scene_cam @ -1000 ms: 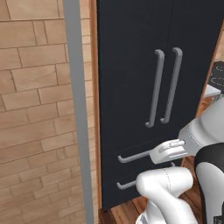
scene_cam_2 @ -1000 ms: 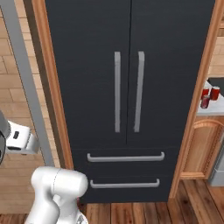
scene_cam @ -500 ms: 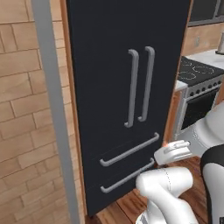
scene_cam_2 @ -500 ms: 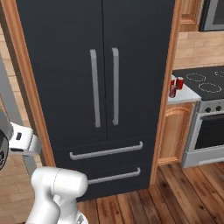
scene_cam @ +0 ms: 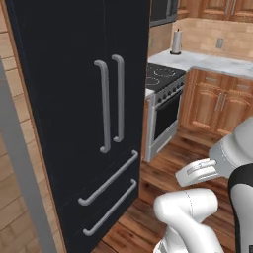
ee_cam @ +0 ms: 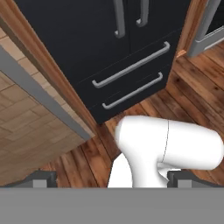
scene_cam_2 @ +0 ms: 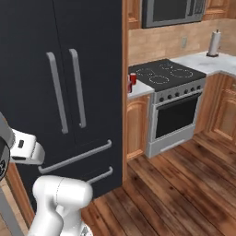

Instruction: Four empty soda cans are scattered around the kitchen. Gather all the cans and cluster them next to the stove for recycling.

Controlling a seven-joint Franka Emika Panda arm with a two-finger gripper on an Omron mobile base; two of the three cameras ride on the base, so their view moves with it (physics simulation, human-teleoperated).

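I am facing a tall black fridge with two upright grey handles and two drawer pulls below; its top is running out of both base views. My fingers are spreading as wide as they go and gripping nothing — in the hand view just their two dark tips are poking up at the bottom corners, with the fridge drawers and the plank floor lying beyond them.

The stove is standing just right of the fridge, past a narrow wood cabinet with a pale worktop. In the right base view I am seeing its black glass top with white rings, the knobs and the dark oven door. In the left base view the stove is half hiding behind the fridge's edge, so only its near side is showing.

Red cans are sitting on that narrow worktop, just beside the stove's left edge and close against the fridge side. They are small and overlapping — I am making out one clearly and a second partly behind the fridge edge, and cannot tell whether there are more.

A steel microwave is hanging above the stove, cut off at the top. A paper-towel roll is standing on the far worktop.
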